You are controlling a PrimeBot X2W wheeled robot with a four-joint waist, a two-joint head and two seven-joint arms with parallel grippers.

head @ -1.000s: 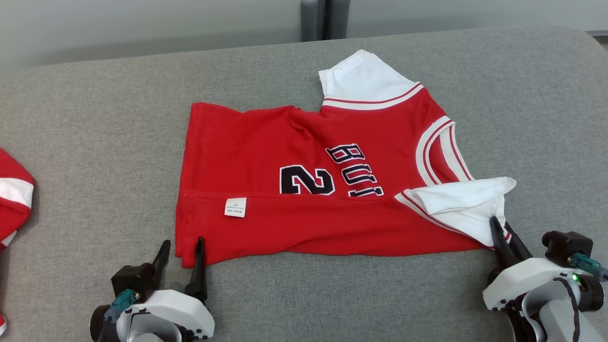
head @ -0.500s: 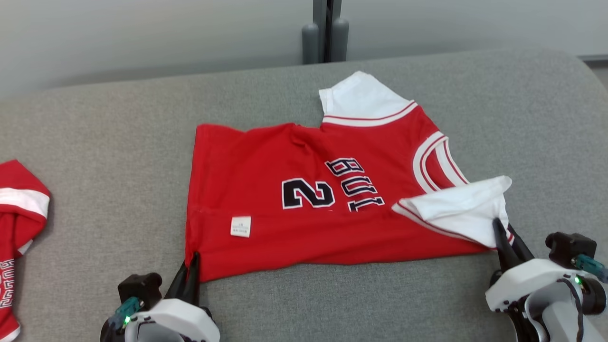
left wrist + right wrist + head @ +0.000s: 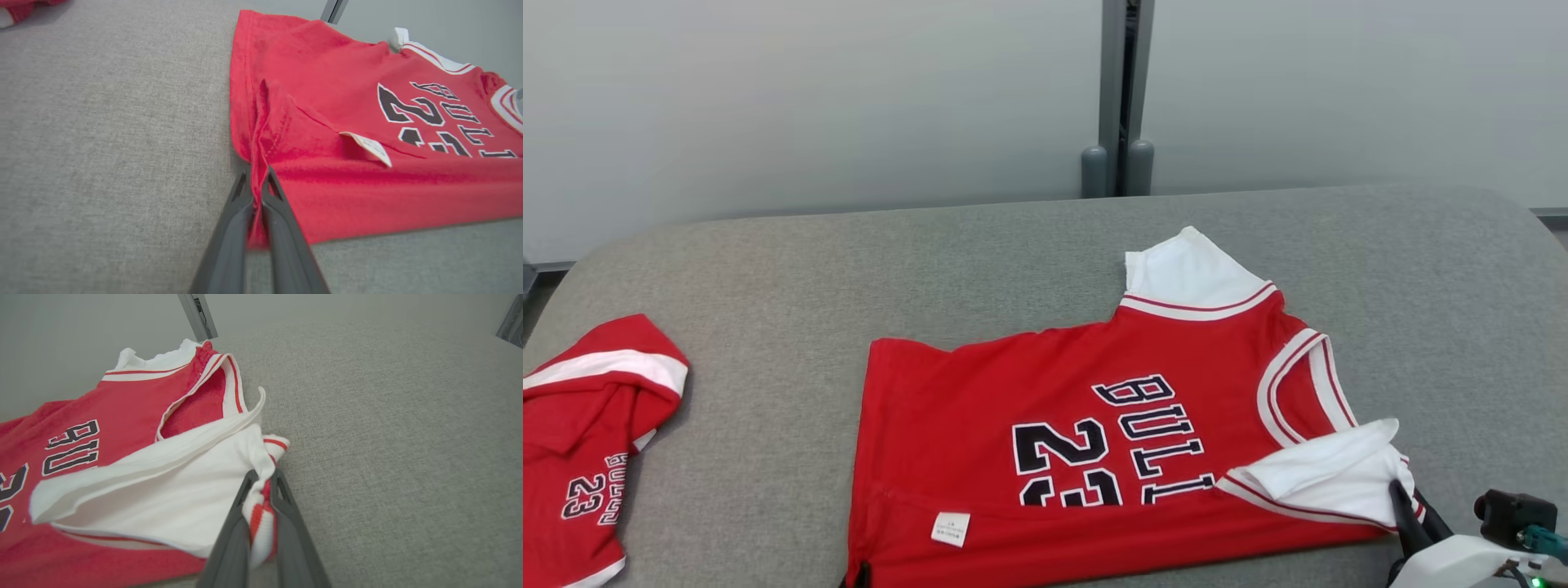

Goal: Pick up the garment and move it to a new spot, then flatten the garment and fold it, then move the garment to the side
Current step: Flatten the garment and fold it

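The garment (image 3: 1062, 425) is a red jersey with white sleeves and black "23" lettering, lying partly folded on the grey padded surface (image 3: 768, 269). My left gripper (image 3: 256, 179) is shut on the garment's (image 3: 327, 122) near hem corner, red cloth pinched between its dark fingers; just its tip (image 3: 859, 572) pokes in at the head view's bottom edge. At the lower right, my right gripper (image 3: 1409, 502) is shut on the white sleeve (image 3: 1327, 482). The right wrist view shows that gripper (image 3: 263, 479) clamping the sleeve's (image 3: 163, 490) red-striped trim at the shoulder.
A second red jersey (image 3: 588, 441) lies bunched at the surface's left edge, and shows at the top left corner (image 3: 20, 8) of the left wrist view. A grey post (image 3: 1123, 98) and pale wall stand behind the surface. Bare grey padding stretches to the right of the garment (image 3: 388, 437).
My left gripper has shut on the hem corner. The near flap has drawn back toward me, uncovering more of the lettering. The head camera has tilted up.
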